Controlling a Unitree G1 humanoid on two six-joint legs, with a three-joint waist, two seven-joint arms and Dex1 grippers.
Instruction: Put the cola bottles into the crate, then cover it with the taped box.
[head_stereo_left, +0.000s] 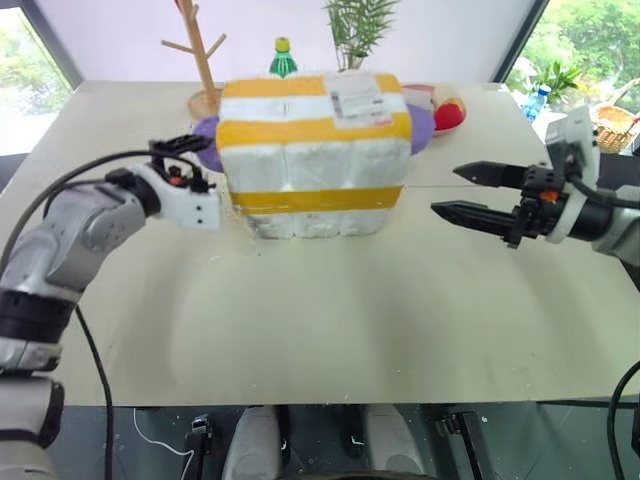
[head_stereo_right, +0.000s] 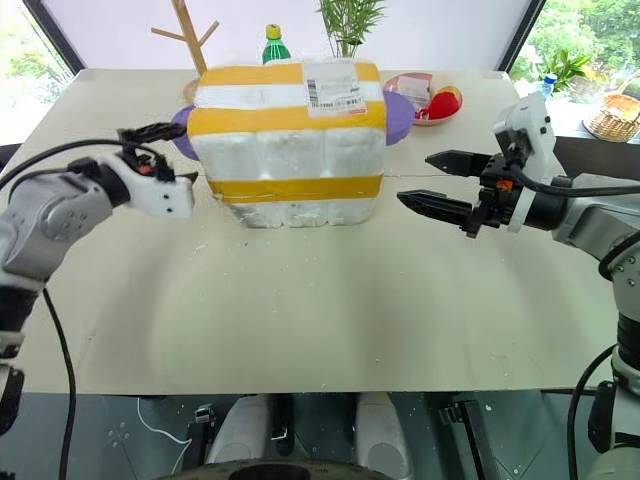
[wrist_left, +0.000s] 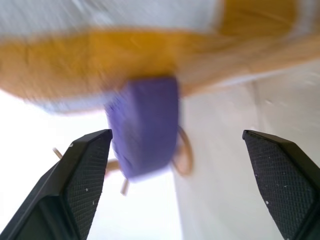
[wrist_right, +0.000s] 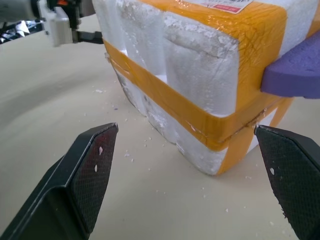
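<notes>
The left gripper (head_stereo_left: 200, 150) reaches in at nine o'clock of the one taped box (head_stereo_left: 315, 155), fingers spread, empty; the right gripper (head_stereo_left: 470, 192) points in from three o'clock, jaws wide, empty. One green bottle (head_stereo_left: 283, 58) stands at twelve.

The right tool (wrist_right: 192, 187) stands with its 2 black fingers (wrist_right: 90, 175) wide apart. Ahead of it, the taped box (wrist_right: 200, 65) rests on the surface (wrist_right: 55, 105), a purple object (wrist_right: 295, 70) against its far corner. Beyond the box, the left tool (wrist_right: 82, 36) sits close beside it.

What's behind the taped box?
Behind the taped box: a green bottle, wooden rack, plant, and purple edges poking out both sides. Anything directly behind is hidden.
</notes>
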